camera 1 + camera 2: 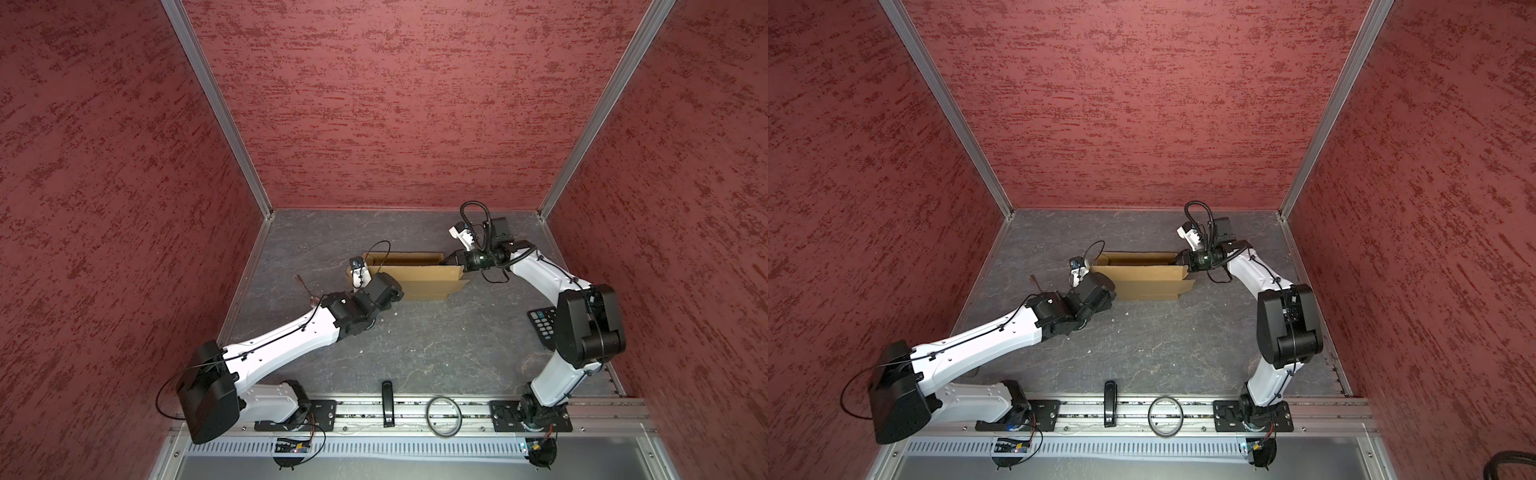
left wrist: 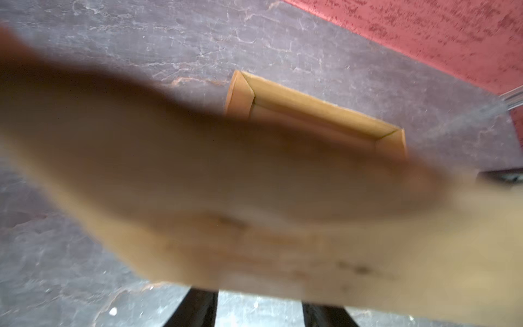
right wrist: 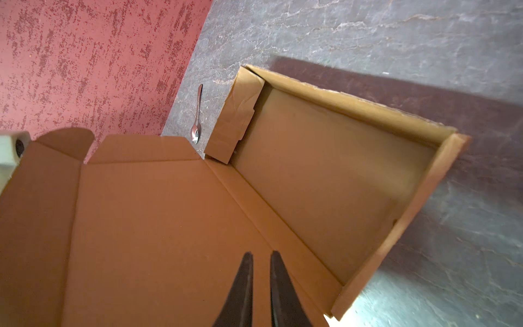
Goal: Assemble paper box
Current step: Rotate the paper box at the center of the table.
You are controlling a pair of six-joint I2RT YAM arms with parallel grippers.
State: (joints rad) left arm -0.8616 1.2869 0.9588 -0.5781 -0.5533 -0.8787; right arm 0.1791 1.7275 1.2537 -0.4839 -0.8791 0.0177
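Note:
The paper box (image 1: 424,278) (image 1: 1150,278) is a tan cardboard mailer lying toward the back of the table. Its shallow tray (image 3: 325,175) has its walls up, and its lid (image 3: 155,226) is raised at an angle. My left gripper (image 1: 374,291) is at the box's left end. In the left wrist view its two black fingers (image 2: 195,308) stand apart over the table, with their tips hidden behind the blurred lid (image 2: 254,198). My right gripper (image 1: 451,259) (image 3: 261,253) is at the box's right end. It is shut, holds nothing, and its tips are against the lid's inner face.
A spoon (image 1: 305,286) (image 3: 196,121) lies left of the box near the left wall. A black keypad (image 1: 542,324) sits by the right arm. A black bar (image 1: 387,403) and a ring (image 1: 444,422) rest on the front rail. Red walls enclose three sides.

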